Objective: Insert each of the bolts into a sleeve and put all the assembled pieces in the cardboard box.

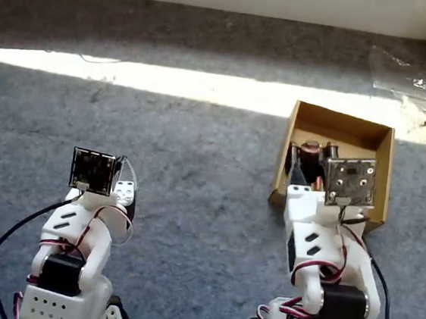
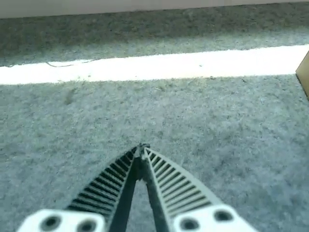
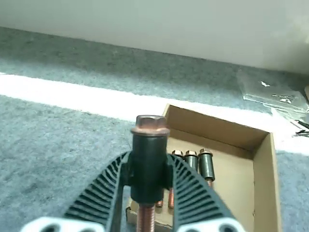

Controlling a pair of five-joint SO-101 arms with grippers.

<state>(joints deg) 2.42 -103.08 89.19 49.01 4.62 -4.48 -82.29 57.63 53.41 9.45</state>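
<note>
Cardboard box (image 1: 338,125) holding three finished pieces, with a fourth gripped at its near side.

The right gripper (image 3: 147,162) is clamped on one black sleeve (image 3: 149,145). The sleeve stands upright with a copper-coloured bolt (image 3: 151,124) through it, head on top, just at the box's near edge. Three sleeved bolts (image 3: 191,162) lie side by side on the box floor near one wall, and bare floor runs from them to the opposite wall. The left gripper (image 2: 141,150) is pinched together on nothing, well apart from the box, with open grey carpet (image 1: 195,180) between them. One clear plastic bag (image 3: 275,94) lies beyond the box's far edge.
</note>
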